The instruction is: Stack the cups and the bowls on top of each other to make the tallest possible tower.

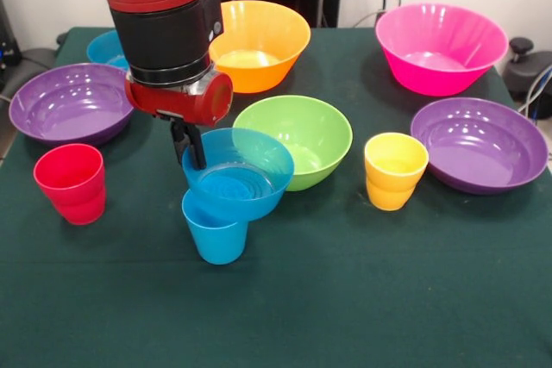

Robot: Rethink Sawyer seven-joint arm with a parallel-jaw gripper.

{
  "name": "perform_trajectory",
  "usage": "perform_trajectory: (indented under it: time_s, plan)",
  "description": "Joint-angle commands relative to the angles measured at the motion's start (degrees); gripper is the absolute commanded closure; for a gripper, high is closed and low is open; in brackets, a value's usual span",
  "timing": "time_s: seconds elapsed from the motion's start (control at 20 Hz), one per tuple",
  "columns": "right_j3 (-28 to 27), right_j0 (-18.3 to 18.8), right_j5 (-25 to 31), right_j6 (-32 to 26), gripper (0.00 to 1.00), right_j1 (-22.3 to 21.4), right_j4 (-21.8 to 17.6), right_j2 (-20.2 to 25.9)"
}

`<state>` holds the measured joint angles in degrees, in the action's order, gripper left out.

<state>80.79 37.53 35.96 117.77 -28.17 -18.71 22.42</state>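
Note:
In the front view my gripper (193, 151) comes down from the red and black arm and is shut on the left rim of a small blue bowl (241, 177). The bowl sits tilted on the mouth of the blue cup (216, 232), which stands upright on the green cloth. The lime green bowl (302, 137) is right behind them, touching or nearly touching the blue bowl. The red cup (71, 183) stands to the left and the yellow cup (395, 170) to the right. A second small blue bowl (105, 46) shows partly behind the arm.
A large orange bowl (263, 45) and a large pink bowl (440, 47) stand at the back. Two wide purple bowls lie at the left (69, 102) and right (481, 146). The table (345, 299) has a dark green cloth.

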Motion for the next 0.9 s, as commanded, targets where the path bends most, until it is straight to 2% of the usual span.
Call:
perform_trajectory:
  time_s: [0.05,0.9]
  plan:
    - [-1.9,-0.1,5.5,-10.6,1.0,2.7,-3.0,2.8]
    - [-3.1,0.7,6.8,-12.0,1.0,2.9,-3.2,3.6]
